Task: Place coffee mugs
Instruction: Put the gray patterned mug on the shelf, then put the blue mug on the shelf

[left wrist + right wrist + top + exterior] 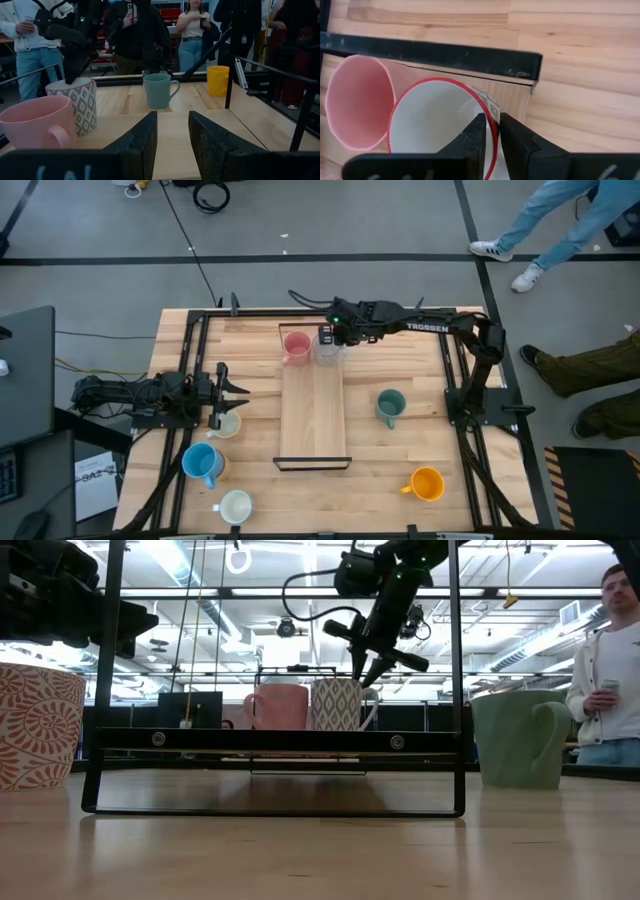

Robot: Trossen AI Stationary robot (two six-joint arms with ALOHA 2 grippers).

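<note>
Jaws of the right gripper (490, 120) stand narrowly parted, astride the red-edged rim of the patterned white mug (435, 125), one finger inside the cup and one outside; nothing is lifted. The mug stands upright on the wooden tray (315, 420), upper centre of the high view, touching or just beside the pink mug (296, 346) on its left. Key relation: the mug wall sits straight below and between the jaws, its opening facing up at the wrist, so my read is that the exit is straight up, away from the pink mug. A sideways pull could drag the rim or knock the neighbour. The left gripper (225, 395) waits at mid-left of the high view, jaws apart with nothing between them, just above a white mug (226, 423). It is the nearer arm for that one, the blue mug (203, 463) and the cream mug (236, 505) at lower left. The teal mug (390, 406) and orange mug (427, 484) lie right of the tray, nearer the right arm. Five mugs are not yet on the tray.
</note>
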